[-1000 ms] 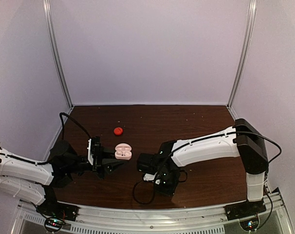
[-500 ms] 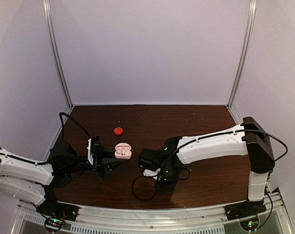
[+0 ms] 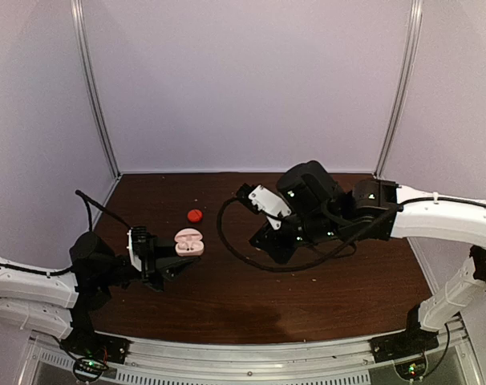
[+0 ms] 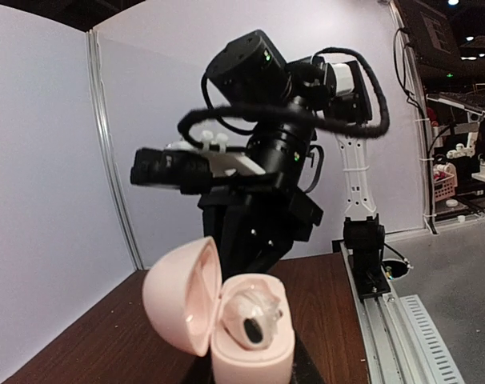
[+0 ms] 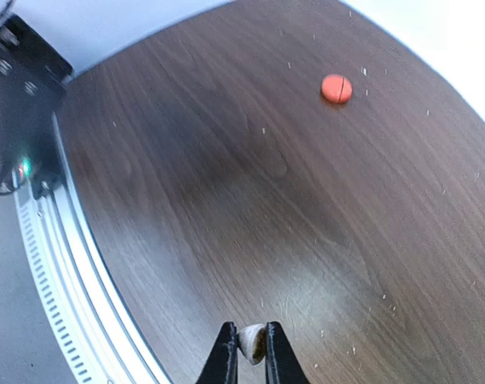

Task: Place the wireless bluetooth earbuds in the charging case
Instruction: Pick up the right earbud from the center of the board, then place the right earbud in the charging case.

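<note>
My left gripper is shut on an open pink charging case and holds it upright high above the table. In the left wrist view the case has its lid swung left, and one white earbud sits in its base. My right gripper is shut on a small white earbud, pinched between the fingertips. It hangs high above the table, to the right of the case. No red-orange earbud shows.
A small round red-orange case lies shut on the brown table behind the pink case; it also shows in the right wrist view. The right arm's black cable loops down between the grippers. A metal rail edges the table's front.
The right arm has risen from the table's front middle, up and back, with the earbud. The left gripper has shifted a little left with the case.
</note>
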Robot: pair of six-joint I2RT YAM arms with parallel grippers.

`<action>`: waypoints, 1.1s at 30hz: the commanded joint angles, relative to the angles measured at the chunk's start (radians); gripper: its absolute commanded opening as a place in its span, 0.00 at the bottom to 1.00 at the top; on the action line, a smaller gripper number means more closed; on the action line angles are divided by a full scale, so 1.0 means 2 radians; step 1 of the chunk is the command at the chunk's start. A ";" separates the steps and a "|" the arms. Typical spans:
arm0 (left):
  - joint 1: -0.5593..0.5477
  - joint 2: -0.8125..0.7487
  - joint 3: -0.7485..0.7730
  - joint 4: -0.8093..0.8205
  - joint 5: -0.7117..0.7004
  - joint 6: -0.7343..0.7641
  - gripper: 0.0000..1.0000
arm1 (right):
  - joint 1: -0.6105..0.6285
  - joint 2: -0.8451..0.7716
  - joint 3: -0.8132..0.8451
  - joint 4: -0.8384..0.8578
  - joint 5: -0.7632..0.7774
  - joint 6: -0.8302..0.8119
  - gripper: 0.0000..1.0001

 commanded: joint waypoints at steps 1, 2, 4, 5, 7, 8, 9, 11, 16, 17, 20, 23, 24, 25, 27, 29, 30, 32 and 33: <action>0.003 -0.013 0.008 -0.011 0.012 0.055 0.00 | 0.001 -0.050 -0.022 0.106 -0.011 -0.028 0.04; 0.003 -0.015 0.011 -0.018 0.014 0.061 0.00 | 0.003 -0.059 -0.023 0.118 -0.023 -0.040 0.04; 0.003 -0.016 0.011 -0.017 0.021 0.066 0.00 | 0.009 -0.076 -0.027 0.150 -0.036 -0.059 0.05; 0.003 -0.017 0.010 -0.013 0.026 0.066 0.00 | 0.012 -0.084 -0.029 0.163 -0.041 -0.067 0.05; 0.003 -0.016 0.010 -0.003 0.037 0.067 0.00 | 0.023 -0.095 -0.032 0.190 -0.056 -0.080 0.05; 0.003 -0.014 0.011 0.001 0.042 0.066 0.00 | 0.030 -0.099 -0.035 0.205 -0.062 -0.093 0.05; 0.003 -0.012 0.013 0.003 0.046 0.066 0.00 | 0.041 -0.103 -0.036 0.218 -0.065 -0.102 0.05; 0.003 -0.006 0.017 0.004 0.048 0.063 0.00 | 0.059 -0.104 -0.037 0.240 -0.068 -0.114 0.06; 0.003 0.034 0.020 0.080 0.050 -0.009 0.00 | 0.096 -0.092 -0.032 0.290 -0.066 -0.126 0.06; 0.003 0.045 0.020 0.103 0.051 -0.027 0.00 | 0.100 -0.089 -0.033 0.300 -0.067 -0.127 0.06; 0.003 0.075 0.021 0.165 0.056 -0.072 0.00 | 0.108 -0.077 -0.034 0.322 -0.066 -0.130 0.06; 0.002 0.091 0.023 0.196 0.051 -0.092 0.00 | 0.110 -0.065 -0.040 0.350 -0.066 -0.129 0.06; 0.002 0.092 0.025 0.196 0.049 -0.094 0.00 | 0.110 -0.061 -0.043 0.354 -0.063 -0.129 0.06; 0.002 0.092 0.027 0.195 0.048 -0.095 0.00 | 0.110 -0.059 -0.047 0.359 -0.060 -0.130 0.06; 0.001 0.092 0.029 0.194 0.047 -0.097 0.00 | 0.110 -0.056 -0.057 0.371 -0.050 -0.130 0.06; 0.001 0.091 0.030 0.190 0.050 -0.097 0.00 | 0.110 -0.055 -0.063 0.380 -0.041 -0.130 0.05; 0.001 0.090 0.031 0.186 0.050 -0.096 0.00 | 0.110 -0.053 -0.065 0.383 -0.038 -0.129 0.05; 0.001 0.085 0.030 0.182 0.050 -0.096 0.00 | 0.110 -0.050 -0.066 0.388 -0.033 -0.127 0.05; 0.001 0.082 0.030 0.179 0.049 -0.095 0.00 | 0.109 -0.049 -0.067 0.389 -0.031 -0.126 0.05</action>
